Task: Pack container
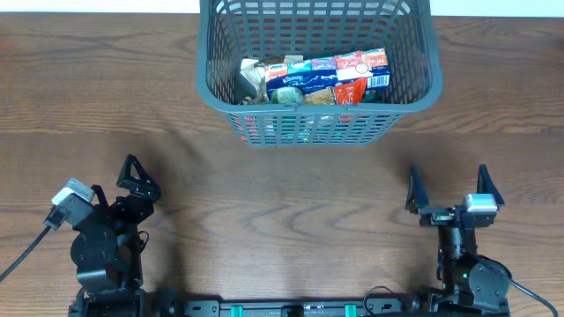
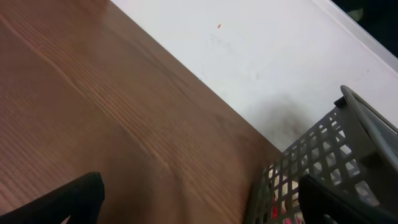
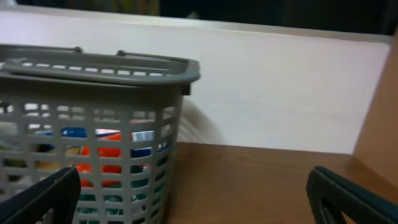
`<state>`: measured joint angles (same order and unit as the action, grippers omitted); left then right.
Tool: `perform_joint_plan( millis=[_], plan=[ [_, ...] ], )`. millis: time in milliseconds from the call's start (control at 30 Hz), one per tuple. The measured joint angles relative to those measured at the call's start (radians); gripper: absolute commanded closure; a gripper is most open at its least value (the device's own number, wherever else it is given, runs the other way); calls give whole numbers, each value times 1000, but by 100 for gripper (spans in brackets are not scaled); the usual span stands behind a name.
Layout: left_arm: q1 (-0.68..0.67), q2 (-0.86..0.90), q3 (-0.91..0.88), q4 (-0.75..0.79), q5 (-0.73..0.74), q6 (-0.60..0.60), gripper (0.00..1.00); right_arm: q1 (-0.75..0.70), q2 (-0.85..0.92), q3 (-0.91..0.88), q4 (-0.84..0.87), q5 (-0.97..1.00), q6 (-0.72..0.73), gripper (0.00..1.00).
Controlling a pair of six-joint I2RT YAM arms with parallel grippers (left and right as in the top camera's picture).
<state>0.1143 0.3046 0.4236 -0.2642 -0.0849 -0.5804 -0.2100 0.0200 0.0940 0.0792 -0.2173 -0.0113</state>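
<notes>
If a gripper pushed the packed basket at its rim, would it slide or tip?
Probably slides rather than tips: the basket sits wide and flat on the smooth wood table, with packets weighting its floor. Its thin slotted walls may flex slightly at the rim.

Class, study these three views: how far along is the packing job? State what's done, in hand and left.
Done: several packets lie inside the container; none is visible outside it. In hand: nothing; the left gripper and right gripper are both open and empty, well short of the container. Left: apparently nothing to pack.
</notes>
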Motion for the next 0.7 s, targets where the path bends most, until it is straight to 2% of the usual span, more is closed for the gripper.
perform_joint_plan(
  millis=[267,700],
  plan=[
    [0,0,0,0,0,0,1,6,-8,-69,97,45,49,1],
    [0,0,0,0,0,0,1,41,-8,-87,62,77,65,1]
  ],
)
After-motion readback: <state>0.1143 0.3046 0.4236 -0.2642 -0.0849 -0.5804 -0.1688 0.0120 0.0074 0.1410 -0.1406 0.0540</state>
